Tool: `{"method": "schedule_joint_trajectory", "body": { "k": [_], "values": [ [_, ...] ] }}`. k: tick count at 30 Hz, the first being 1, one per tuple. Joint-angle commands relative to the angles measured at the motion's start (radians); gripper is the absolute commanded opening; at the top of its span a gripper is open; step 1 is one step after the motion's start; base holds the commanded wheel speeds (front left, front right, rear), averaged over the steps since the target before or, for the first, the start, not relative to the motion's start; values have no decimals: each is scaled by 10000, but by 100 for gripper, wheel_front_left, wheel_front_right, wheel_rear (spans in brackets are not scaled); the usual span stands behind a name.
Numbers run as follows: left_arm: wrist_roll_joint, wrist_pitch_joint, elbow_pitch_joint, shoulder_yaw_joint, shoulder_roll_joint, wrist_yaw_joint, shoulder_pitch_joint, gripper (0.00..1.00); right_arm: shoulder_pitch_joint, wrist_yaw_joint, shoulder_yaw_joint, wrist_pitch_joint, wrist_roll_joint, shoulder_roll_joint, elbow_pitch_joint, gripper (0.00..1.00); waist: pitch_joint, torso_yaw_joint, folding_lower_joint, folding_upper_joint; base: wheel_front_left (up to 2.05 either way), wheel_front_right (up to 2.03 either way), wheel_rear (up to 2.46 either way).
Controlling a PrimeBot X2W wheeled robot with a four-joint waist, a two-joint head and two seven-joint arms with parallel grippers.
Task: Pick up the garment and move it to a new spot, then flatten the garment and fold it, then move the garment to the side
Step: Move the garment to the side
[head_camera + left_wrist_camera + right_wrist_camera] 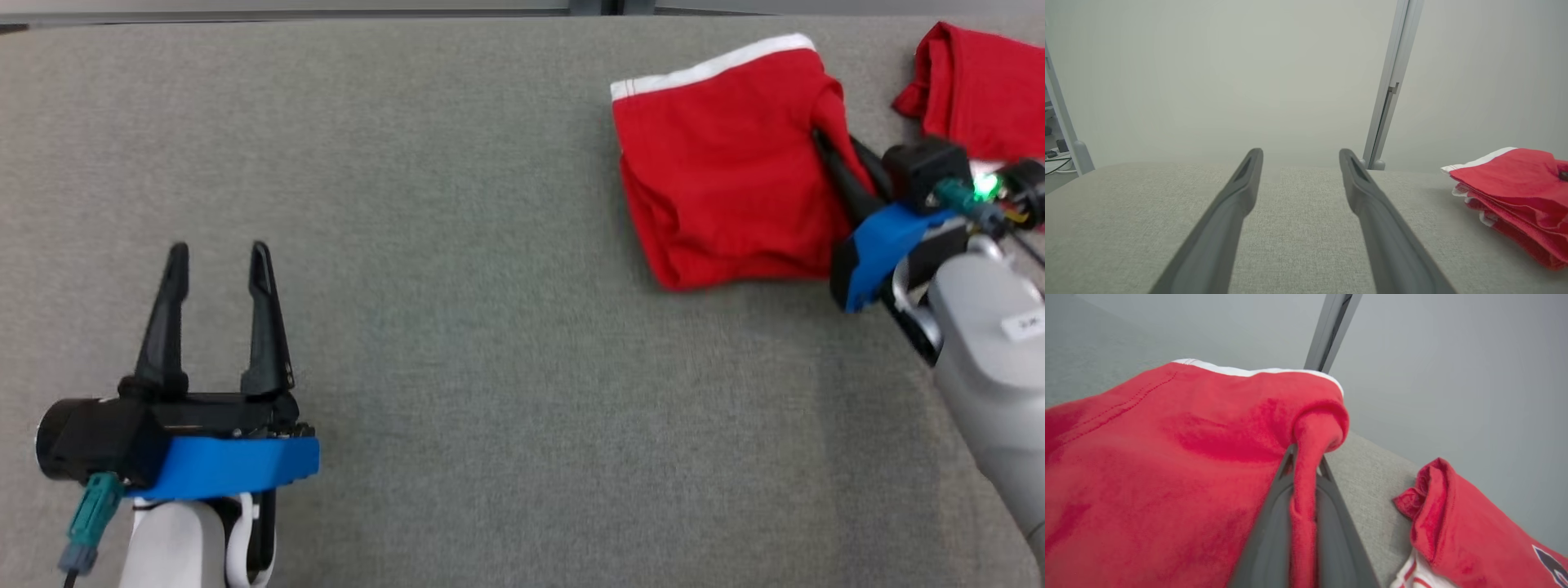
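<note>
Grey tabletop (490,367): far right, the right gripper (826,145) clamps an edge of the folded garment (718,171); left gripper (219,255) idles, fingers apart. Seemingly the final move aside: drag gently, preserving folds.

I've got a grey cloth-covered table (457,367); toward its far right lies a red garment (718,180) with a white band, another red piece (980,90) just beside it.

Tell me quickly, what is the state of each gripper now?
Left gripper: open, holding nothing.
Right gripper: closed on the red garment with the white band.
</note>
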Motion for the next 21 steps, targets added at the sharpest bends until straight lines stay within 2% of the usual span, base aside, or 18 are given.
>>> {"method": "schedule_joint_trajectory", "body": {
  "k": [1, 8, 16, 21],
  "values": [
    [46, -35, -184, 23, 60, -15, -183, 100, -390, -2, 143, -1, 130, -202, 38, 0, 259, -106, -2, -1, 0, 0, 0],
    [209, -30, -1318, 14, 446, -15, -488, 100, -1962, -2, 538, -1, 594, -1136, 185, 0, 1436, -1089, -2, -1, 0, 0, 0],
    [451, -30, -2465, 271, 1127, -15, -307, 100, -3156, -2, 1038, 39, 1558, -1848, 338, 0, 2438, -2511, -2, -1, 0, 0, 0],
    [523, -28, -2978, 149, 1464, -15, -363, 100, -3633, -2, 1530, 155, 1866, -2437, 540, 0, 2752, -2936, -2, -1, 0, 0, 0]
  ]
}}
